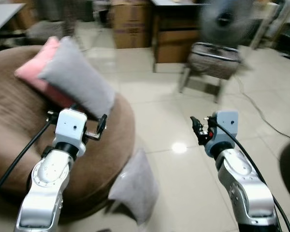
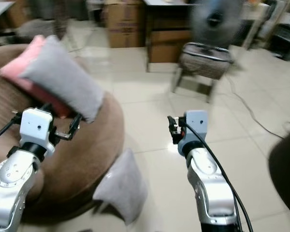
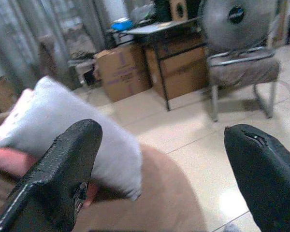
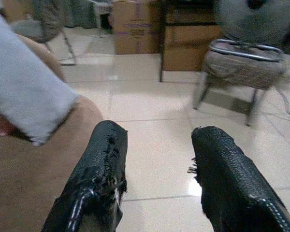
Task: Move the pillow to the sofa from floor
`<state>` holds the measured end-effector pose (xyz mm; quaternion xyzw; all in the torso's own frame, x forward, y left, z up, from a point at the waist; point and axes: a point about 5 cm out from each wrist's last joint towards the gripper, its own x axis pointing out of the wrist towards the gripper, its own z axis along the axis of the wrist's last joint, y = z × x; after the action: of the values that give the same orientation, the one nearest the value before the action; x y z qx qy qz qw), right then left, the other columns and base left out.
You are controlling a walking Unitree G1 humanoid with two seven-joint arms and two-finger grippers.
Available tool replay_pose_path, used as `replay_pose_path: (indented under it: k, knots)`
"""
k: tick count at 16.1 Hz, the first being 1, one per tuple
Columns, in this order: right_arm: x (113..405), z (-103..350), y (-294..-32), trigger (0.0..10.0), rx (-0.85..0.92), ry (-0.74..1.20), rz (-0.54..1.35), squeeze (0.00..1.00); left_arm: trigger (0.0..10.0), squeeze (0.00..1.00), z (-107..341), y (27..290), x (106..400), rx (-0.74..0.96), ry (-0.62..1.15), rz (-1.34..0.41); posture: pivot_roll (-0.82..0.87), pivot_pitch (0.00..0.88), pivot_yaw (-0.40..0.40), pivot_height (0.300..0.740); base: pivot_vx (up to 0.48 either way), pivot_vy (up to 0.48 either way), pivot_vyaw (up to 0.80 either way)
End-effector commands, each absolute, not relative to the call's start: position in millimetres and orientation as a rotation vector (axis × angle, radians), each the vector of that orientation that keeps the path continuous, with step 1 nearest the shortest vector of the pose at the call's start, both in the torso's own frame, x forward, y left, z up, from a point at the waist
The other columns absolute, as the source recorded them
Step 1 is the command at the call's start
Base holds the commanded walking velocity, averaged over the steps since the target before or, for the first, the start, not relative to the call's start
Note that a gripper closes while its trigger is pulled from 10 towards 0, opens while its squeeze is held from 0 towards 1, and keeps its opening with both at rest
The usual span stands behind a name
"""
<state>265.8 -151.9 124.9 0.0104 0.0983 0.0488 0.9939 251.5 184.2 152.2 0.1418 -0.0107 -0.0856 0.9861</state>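
Jaws of both arms stand parted and hold nothing. The left gripper [image 1: 94,129], at lower left of the head view, hangs over the front edge of the round brown sofa [image 1: 19,145]; its two black fingers [image 3: 58,179] are spread wide in the left wrist view. The right gripper [image 1: 197,129], right of centre, hangs over the pale tiled floor [image 1: 183,174], its fingers [image 4: 99,179] also apart, though less widely.

Three cushions are in view. A grey pillow [image 1: 77,79] lies tilted on the sofa at upper left, resting on a pink pillow [image 1: 36,72] beneath it; both lie just above and beyond the left gripper, apart from its fingers. A second grey pillow [image 1: 135,186] lies on the floor at lower centre, leaning against the sofa's base, below and between the two grippers and touching neither.

Background, upper part of frame, blurred: a chair [image 1: 213,63] with a metal frame at upper right, a round fan [image 1: 225,19] behind it, a dark desk [image 1: 176,34] at top centre, and a cardboard box [image 1: 130,24] to its left. A black cable [image 1: 266,116] trails across the floor at right.
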Motion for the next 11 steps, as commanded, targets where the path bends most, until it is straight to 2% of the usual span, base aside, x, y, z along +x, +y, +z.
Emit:
replay_pose_path:
  k: [1, 5, 8, 11]
  knots:
    - [266.7, 124.9, -151.3, 10.0, 0.008, 0.191, 0.106, 0.0, 10.0, 0.0, 150.1, 185.2, 251.7, 0.287, -0.011, -0.167, 0.07, 0.0, -0.024, 0.74, 0.356, 0.0, 0.0]
    - [266.2, 123.6, -148.7, 10.0, -0.007, 0.195, 0.127, 0.0, 10.0, 0.0, 150.1, 186.4, 251.7, 0.288, -0.011, -0.167, 0.07, 0.0, -0.024, 0.74, 0.356, 0.0, 0.0]
    - [265.6, 123.1, -147.1, 10.0, -0.007, 0.194, 0.145, 0.0, 10.0, 0.0, 150.1, 186.5, 251.9, 0.287, -0.011, -0.167, 0.07, 0.0, -0.027, 0.74, 0.352, 0.0, -0.77]
    - [265.6, 122.9, -148.4, 10.0, -0.009, 0.193, 0.138, 0.0, 10.0, 0.0, 149.2, 187.0, 249.2, 0.286, -0.014, -0.171, 0.07, 0.0, -0.026, 0.74, 0.086, 0.0, 0.0]
